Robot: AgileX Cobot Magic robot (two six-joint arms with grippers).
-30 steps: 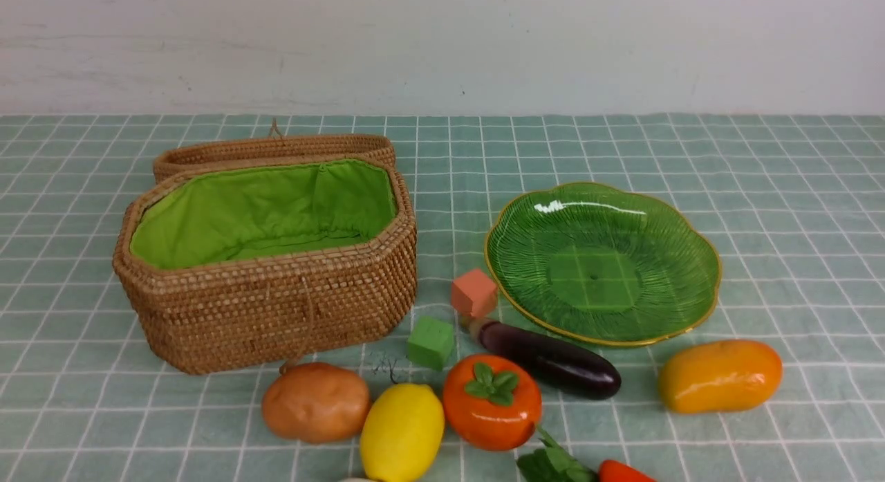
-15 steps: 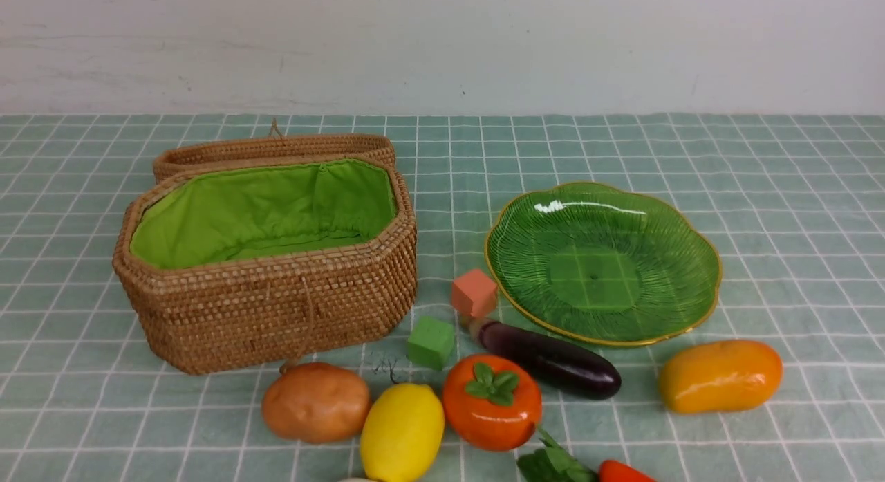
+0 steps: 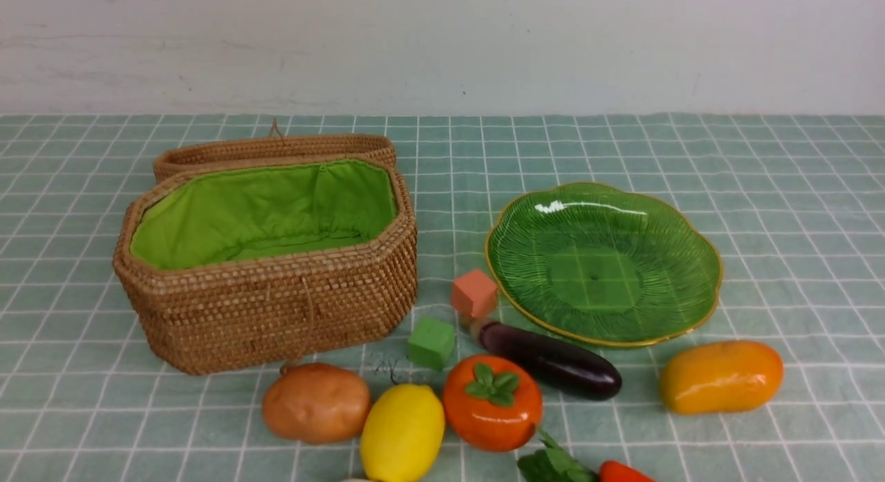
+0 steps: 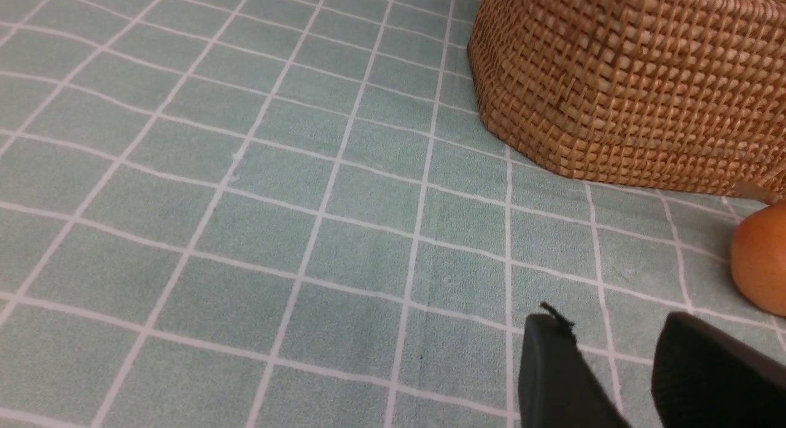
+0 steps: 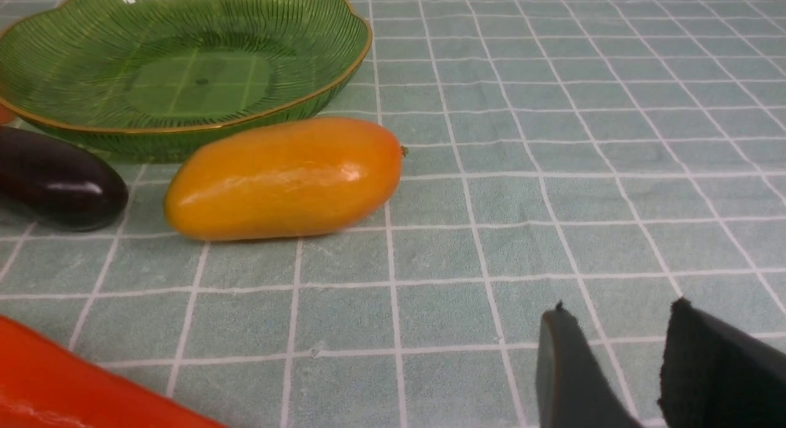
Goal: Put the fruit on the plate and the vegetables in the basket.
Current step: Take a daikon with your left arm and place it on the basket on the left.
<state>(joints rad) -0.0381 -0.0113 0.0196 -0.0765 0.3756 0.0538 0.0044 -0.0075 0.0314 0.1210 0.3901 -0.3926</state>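
A: Left to right, where does everything lie?
B: The left tool (image 4: 614,330) is slightly parted, gripping nothing, near the basket (image 3: 263,309), whose long axis runs left-right. In front sit the potato (image 3: 316,402), lemon (image 3: 402,432) and persimmon (image 3: 491,402). The eggplant (image 3: 550,359) slants, stem far-left, just before the plate (image 3: 601,267). The mango (image 3: 720,375) lies crosswise.
A: Right tool? Surface?
B: The right tool (image 5: 617,317) is parted too, over the table's (image 3: 795,191) green checked cloth; white wall (image 3: 442,46) behind

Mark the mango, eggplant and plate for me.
mango (image 3: 720,376), front view, middle of its body.
eggplant (image 3: 550,359), front view, middle of its purple body.
plate (image 3: 664,233), front view, bare ribbed wall, right side.
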